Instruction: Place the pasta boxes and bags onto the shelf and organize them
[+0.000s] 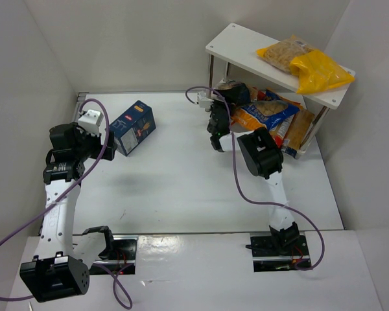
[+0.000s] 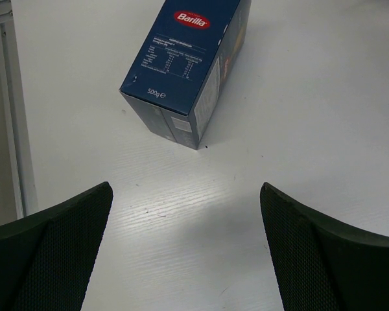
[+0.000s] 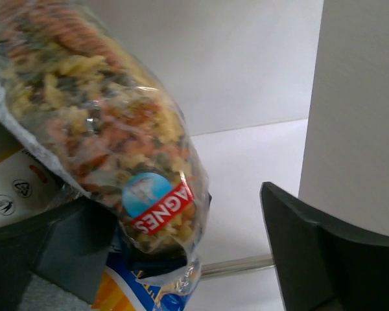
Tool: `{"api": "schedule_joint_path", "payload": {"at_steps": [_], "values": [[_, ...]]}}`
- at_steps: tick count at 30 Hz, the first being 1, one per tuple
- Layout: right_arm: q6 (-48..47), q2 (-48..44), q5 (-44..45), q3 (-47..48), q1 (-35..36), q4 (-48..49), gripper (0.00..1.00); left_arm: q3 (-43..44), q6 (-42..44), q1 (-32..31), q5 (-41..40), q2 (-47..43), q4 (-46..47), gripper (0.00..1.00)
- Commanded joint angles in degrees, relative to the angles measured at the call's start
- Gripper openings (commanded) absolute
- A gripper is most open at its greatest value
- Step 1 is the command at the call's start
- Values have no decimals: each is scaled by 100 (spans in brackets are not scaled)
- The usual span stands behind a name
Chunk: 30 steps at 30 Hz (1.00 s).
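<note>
A dark blue pasta box (image 1: pixel 133 127) lies on the table at the left; it also shows at the top of the left wrist view (image 2: pixel 188 65). My left gripper (image 1: pixel 107 140) is open and empty just short of it, its fingertips (image 2: pixel 84 220) wide apart. The white shelf (image 1: pixel 233 48) stands at the back right. Its top board carries a clear bag of tan pasta (image 1: pixel 285 52) and a yellow bag (image 1: pixel 321 71). Blue-orange bags (image 1: pixel 266 113) lie on the lower level. My right gripper (image 1: pixel 238 93) is open at the shelf's left end. A clear bag of tricolour pasta (image 3: pixel 104 129) lies beside its left finger (image 3: pixel 52 253).
White walls close in the table on the left, back and right. A silver shelf leg (image 3: pixel 236 265) crosses the right wrist view, and a white panel (image 3: pixel 356 110) stands close on its right. Purple cables run along both arms.
</note>
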Motion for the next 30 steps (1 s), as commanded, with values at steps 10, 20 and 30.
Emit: {"api": "schedule_joint_path", "payload": {"at_steps": [10, 20, 30], "values": [[1549, -1673, 11, -701, 280, -253, 99, -33, 120, 32, 191, -109, 35, 100], [2624, -2422, -104, -922, 712, -1971, 99, -33, 120, 32, 191, -109, 35, 100], [2614, -2096, -42, -816, 527, -2128, 99, -33, 120, 32, 243, -161, 35, 100]]}}
